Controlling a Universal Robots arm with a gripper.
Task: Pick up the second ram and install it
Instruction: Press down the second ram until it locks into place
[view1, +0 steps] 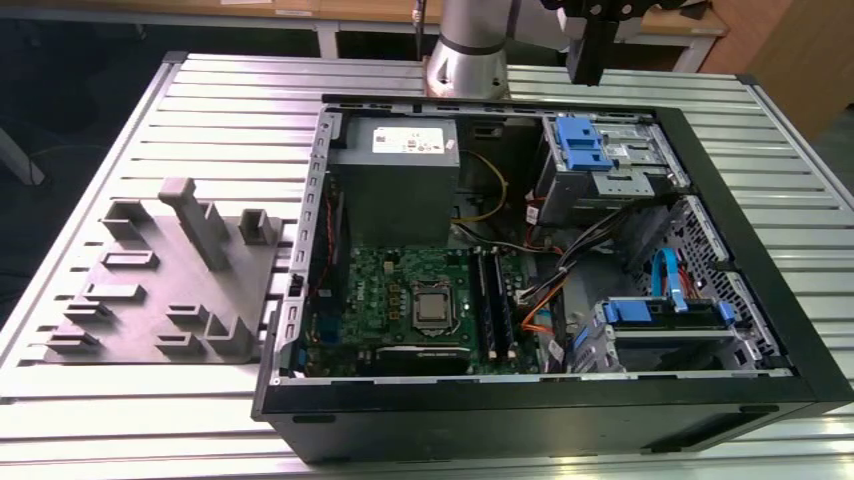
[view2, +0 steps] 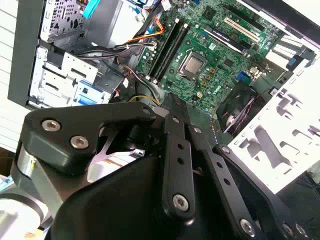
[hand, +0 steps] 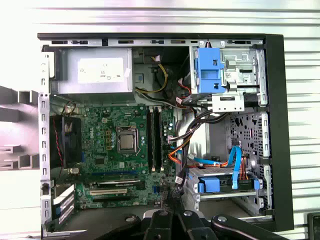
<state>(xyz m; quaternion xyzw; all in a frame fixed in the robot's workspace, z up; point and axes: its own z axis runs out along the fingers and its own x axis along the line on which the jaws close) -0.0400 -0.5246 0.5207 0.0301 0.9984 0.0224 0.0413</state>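
My gripper (view1: 585, 72) hangs high over the far edge of the open computer case (view1: 747, 240), well clear of the board. In both wrist views its fingers (view2: 169, 102) (hand: 172, 207) meet at the tips, shut with nothing between them. On the green motherboard (hand: 100, 135), two long dark strips stand in the memory slots (hand: 155, 140) (view1: 491, 305) (view2: 165, 47) next to the processor socket (hand: 126, 139). I cannot tell whether the second ram is one of these strips.
A grey slotted holder (view1: 160, 290) lies on the ribbed table at the exterior view's left. Inside the case are a power supply (view1: 394, 170), blue drive brackets (view1: 583, 145) and loose cables (hand: 187, 145) close beside the memory slots.
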